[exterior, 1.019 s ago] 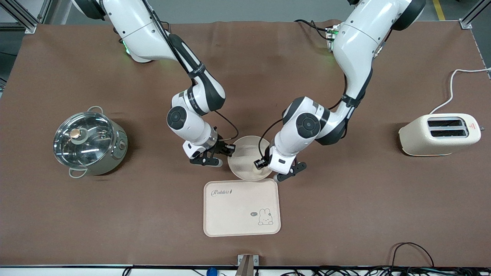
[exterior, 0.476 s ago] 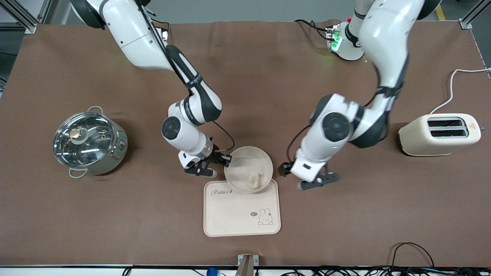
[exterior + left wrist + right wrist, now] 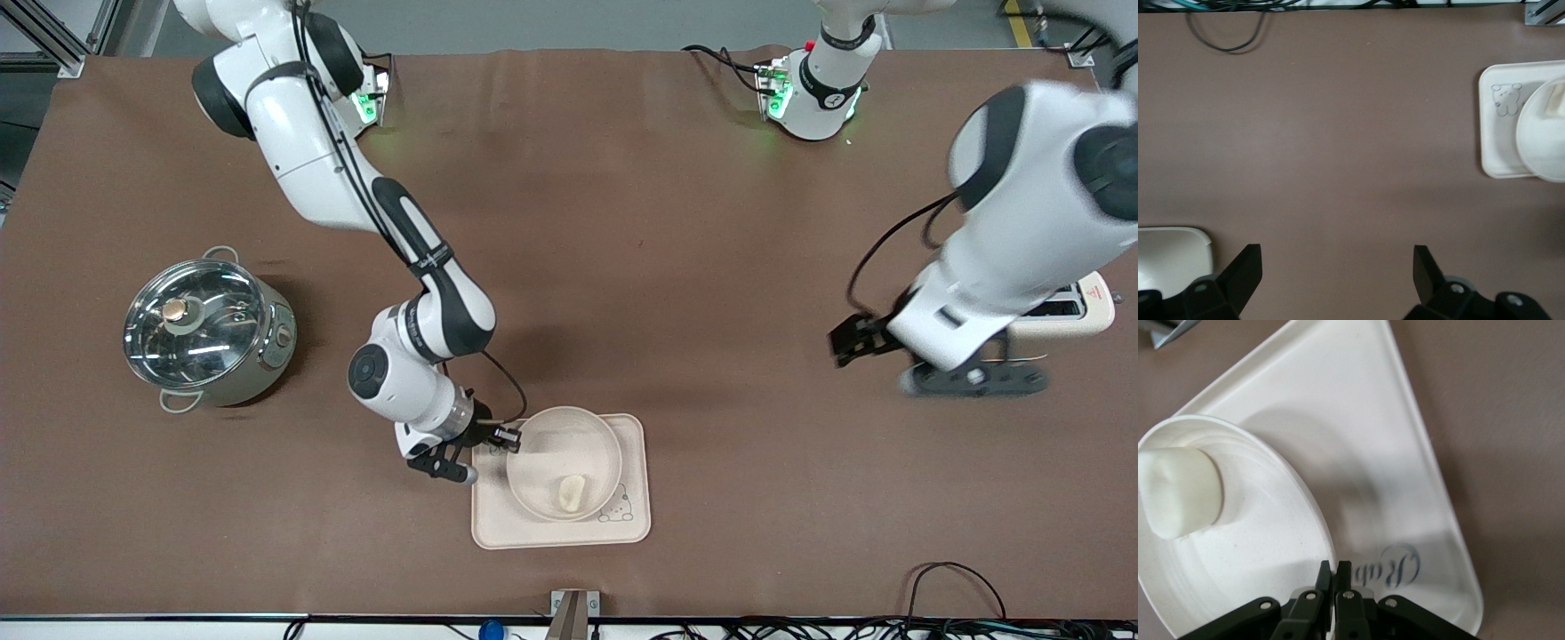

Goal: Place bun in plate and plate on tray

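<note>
Right gripper pinches the raised rim of the round cream-white matte plate, over the rounded rectangular cream tray. Smooth pale oblong bun lies in plate. Left gripper, spread wide, hangs over brown mat by glossy cream toaster.

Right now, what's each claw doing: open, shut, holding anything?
Left claw: open, empty, over bare table beside the toaster.
Right claw: shut on the plate rim, over the tray.
</note>
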Controlling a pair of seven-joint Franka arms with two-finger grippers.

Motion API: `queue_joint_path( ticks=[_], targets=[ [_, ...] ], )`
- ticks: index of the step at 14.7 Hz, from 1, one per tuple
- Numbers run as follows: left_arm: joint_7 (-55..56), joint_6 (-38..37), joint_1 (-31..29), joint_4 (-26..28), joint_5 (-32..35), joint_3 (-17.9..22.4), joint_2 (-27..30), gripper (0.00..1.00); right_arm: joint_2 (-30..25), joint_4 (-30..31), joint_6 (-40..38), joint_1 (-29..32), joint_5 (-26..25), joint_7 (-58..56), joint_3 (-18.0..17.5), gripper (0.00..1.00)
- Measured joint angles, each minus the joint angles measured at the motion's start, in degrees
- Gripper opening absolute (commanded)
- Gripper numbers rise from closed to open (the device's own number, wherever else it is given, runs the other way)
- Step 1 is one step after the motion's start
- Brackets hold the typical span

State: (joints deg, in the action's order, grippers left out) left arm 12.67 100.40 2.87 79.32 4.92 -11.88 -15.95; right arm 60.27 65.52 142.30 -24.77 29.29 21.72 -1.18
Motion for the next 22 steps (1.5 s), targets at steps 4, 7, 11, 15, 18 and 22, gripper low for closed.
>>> queue_joint_path(
  ticks=[4,7,11,15,18,22],
  targets=[
    [-2.7,-10.6,-3.4,0.3,0.0,0.1,7.8,1.00,1.3,-2.6,-3.4,0.6,0.0,0.0,0.0,0.62],
    [-7.1,-14.6,-5.8,0.9,-1.3,0.2,10.1,1.00,1.2,-3.7,-5.7,1.3,0.0,0.0,0.0,0.82],
    [-12.6,-14.2,-4.6,2.9,-4.1,3.8,12.0,1.00,-3.1,-5.9,-18.0,4.0,0.0,0.0,0.2,1.00],
    [-13.9,-12.5,-0.1,5.7,-4.9,8.8,14.2,1.00,-14.8,-3.0,-33.0,8.4,-6.6,0.0,2.0,1.00],
    [-13.9,-11.8,0.0,5.6,-4.9,9.0,14.2,1.00,-27.0,6.4,-34.9,10.5,-11.8,-0.2,3.8,1.00],
    [-13.9,-11.6,0.1,5.4,-4.9,9.0,13.9,1.00,-44.1,17.6,-46.1,17.3,-17.4,-7.5,4.5,1.00]
  ],
)
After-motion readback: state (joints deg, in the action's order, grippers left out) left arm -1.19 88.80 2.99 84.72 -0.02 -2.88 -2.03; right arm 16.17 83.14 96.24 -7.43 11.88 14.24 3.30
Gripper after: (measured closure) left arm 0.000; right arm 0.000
